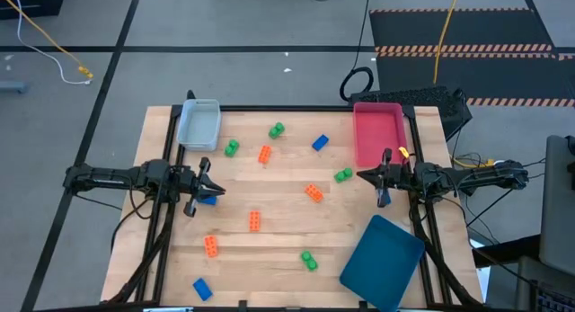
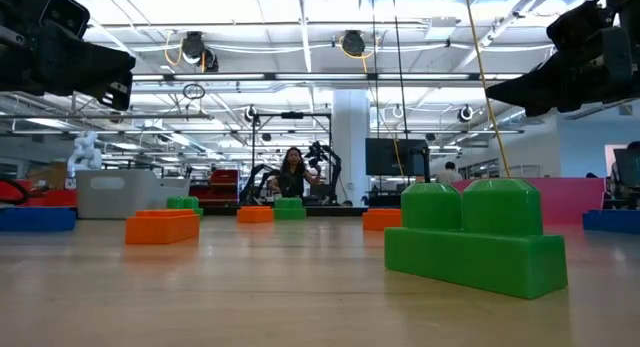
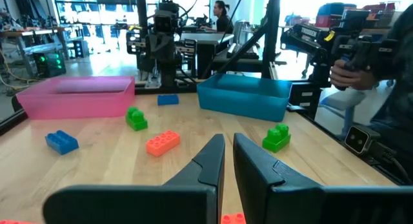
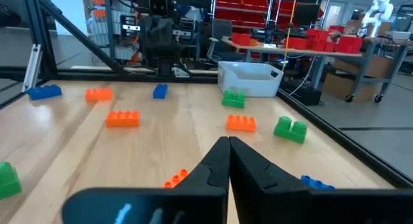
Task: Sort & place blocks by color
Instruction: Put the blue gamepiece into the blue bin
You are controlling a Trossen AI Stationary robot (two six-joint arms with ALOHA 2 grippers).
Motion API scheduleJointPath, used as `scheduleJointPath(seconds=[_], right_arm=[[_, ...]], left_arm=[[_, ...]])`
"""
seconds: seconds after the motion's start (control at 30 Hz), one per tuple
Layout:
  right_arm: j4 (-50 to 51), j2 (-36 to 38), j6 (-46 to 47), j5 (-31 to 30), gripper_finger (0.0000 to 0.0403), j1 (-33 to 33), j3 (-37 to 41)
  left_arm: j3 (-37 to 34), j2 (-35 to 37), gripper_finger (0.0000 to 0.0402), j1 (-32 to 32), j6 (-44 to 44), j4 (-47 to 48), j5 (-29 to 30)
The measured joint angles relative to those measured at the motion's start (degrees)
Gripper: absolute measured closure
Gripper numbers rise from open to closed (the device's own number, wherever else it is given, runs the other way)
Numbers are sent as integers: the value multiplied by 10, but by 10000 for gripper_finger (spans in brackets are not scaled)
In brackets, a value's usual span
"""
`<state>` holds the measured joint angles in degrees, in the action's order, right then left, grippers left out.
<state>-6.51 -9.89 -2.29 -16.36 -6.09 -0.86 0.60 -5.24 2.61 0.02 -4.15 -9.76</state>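
Nothing is held yet, and the blocks lie scattered over the table [image 1: 287,249]. The left gripper [image 1: 212,188] hovers at the table's nine o'clock side with its fingers nearly pressed together, only a thin slit between them and nothing in it. Just beside its tips, toward seven o'clock, lies a blue block [image 1: 207,200], the closest piece to either arm, so the left arm looks the likelier one to start; its long axis cannot be made out, since the gripper partly covers it. The right gripper [image 1: 364,176] waits at the three o'clock side, fingers fully pressed together and empty, with a green block [image 1: 343,175] just off its tips toward nine o'clock and an orange block [image 1: 313,193] a little farther at seven. The pale-blue tray [image 1: 199,125] sits at eleven o'clock, the pink tray [image 1: 378,132] at one, the dark-teal tray [image 1: 383,262] at five. Nothing stands between the left gripper and the blue block, though the fingers would have to spread first.
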Motion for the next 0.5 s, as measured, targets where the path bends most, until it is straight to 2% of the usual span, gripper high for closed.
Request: scheduleJointPath(seconds=[0.1,0.23,0.5], right_arm=[[16,0,58,1,403,0,0],[25,-1,136,2,403,0,0],[-19,-4,65,-3,403,0,0]], left_arm=[[0,0,364,-2,16,-3,15],[0,0,364,-10,18,-3,103],[0,0,364,-11,18,-4,120]])
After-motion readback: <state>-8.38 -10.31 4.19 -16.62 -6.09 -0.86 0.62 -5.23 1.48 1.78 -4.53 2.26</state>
